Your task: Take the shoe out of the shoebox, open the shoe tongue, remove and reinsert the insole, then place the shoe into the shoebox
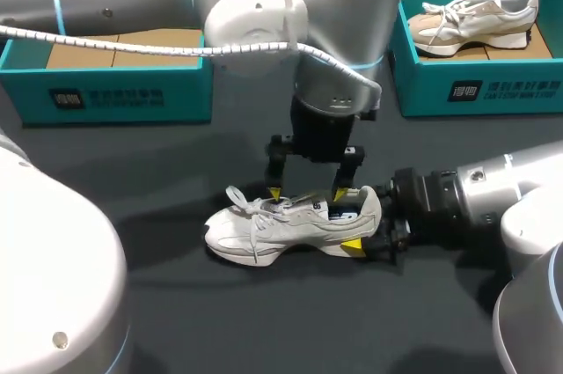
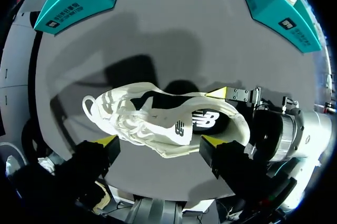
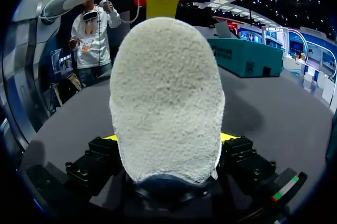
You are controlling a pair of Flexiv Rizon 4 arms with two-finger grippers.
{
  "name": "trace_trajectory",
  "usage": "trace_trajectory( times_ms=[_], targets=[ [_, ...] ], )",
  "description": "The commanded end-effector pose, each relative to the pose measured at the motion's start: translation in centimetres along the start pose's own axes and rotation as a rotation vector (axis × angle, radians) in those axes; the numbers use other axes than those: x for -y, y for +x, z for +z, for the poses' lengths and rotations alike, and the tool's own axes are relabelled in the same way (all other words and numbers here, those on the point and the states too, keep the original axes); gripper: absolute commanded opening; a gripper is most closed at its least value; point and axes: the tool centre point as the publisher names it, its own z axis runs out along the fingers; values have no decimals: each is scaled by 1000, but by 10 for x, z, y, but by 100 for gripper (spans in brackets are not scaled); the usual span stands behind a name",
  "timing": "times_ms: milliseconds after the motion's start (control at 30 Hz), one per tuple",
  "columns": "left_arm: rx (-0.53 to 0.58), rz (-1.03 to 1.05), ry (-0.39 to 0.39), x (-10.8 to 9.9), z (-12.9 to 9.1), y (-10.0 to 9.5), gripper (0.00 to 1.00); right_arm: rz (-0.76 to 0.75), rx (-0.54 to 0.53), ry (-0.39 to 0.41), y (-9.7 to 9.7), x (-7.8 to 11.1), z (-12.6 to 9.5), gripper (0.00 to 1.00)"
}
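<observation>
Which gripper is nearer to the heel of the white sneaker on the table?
Right. The right gripper clamps the heel of the white sneaker; the left gripper hangs open above its tongue.

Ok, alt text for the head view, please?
The right gripper grips the heel of a white shoe lying on the dark table, while the left gripper hangs over its opening, fingers open. Behind stand a teal left shoebox and a right shoebox holding a second shoe.
</observation>
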Motion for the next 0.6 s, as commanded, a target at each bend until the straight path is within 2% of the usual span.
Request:
trace_trajectory(
  times_ms=[33,300,600],
  targets=[
    [126,-39,-7,0,8,20,100,-1,1,4,1,0,0,0],
    [210,-71,-43,8,27,18,100,-1,1,4,1,0,0,0],
    [278,-82,-57,3,36,18,100,-1,1,4,1,0,0,0]
  ],
)
